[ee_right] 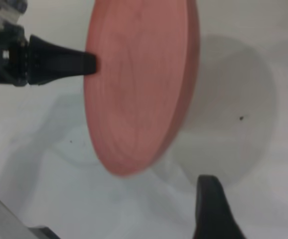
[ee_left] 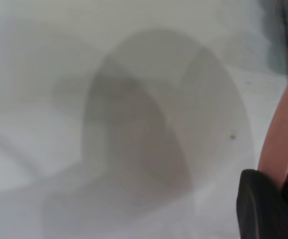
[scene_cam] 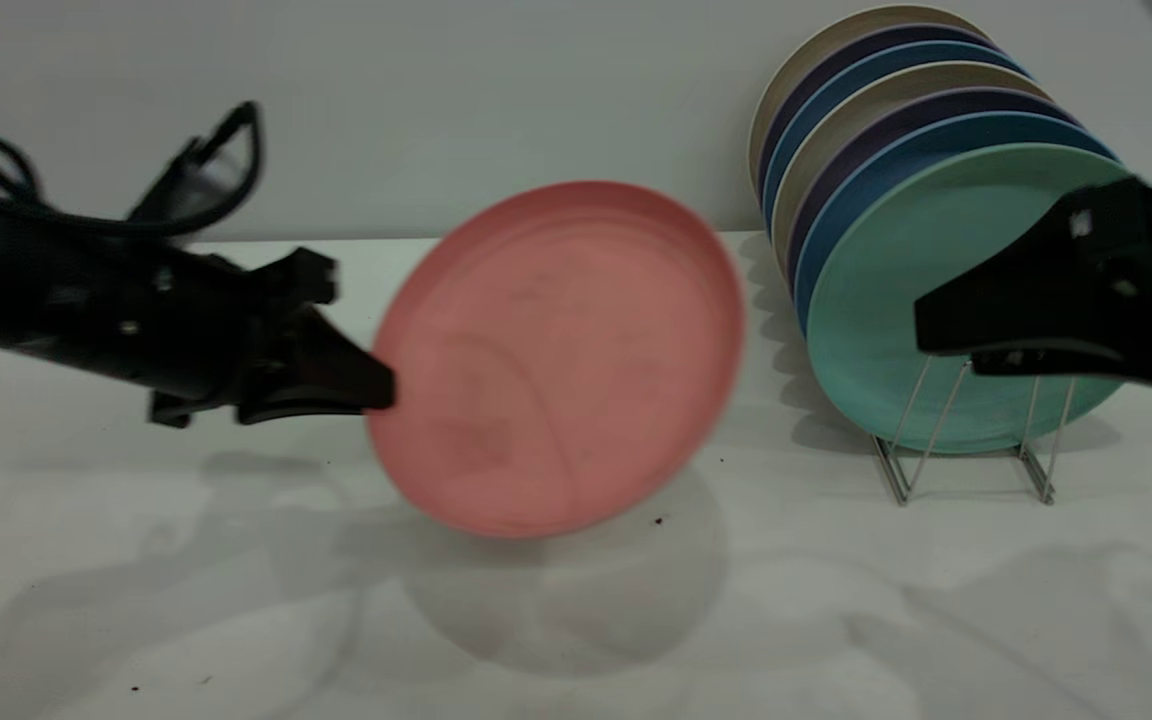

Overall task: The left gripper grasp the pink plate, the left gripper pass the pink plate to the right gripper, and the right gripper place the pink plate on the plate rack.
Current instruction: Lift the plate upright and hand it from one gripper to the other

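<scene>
The left gripper, a black two-finger claw, is clamped on the nine-o'clock rim of the large salmon-pink round matte plate, which hangs clear of the white surface at mid-scene, its face tipped toward the exterior camera and its widest span running from about one o'clock down to seven. That hold takes only a sliver of rim (so it looks to me), so the plate could pivot or slip free during the handover. The right gripper, black wedge fingers, waits at three o'clock before the mint-green plate in the thin silver wire plate rack; it is part open.
</scene>
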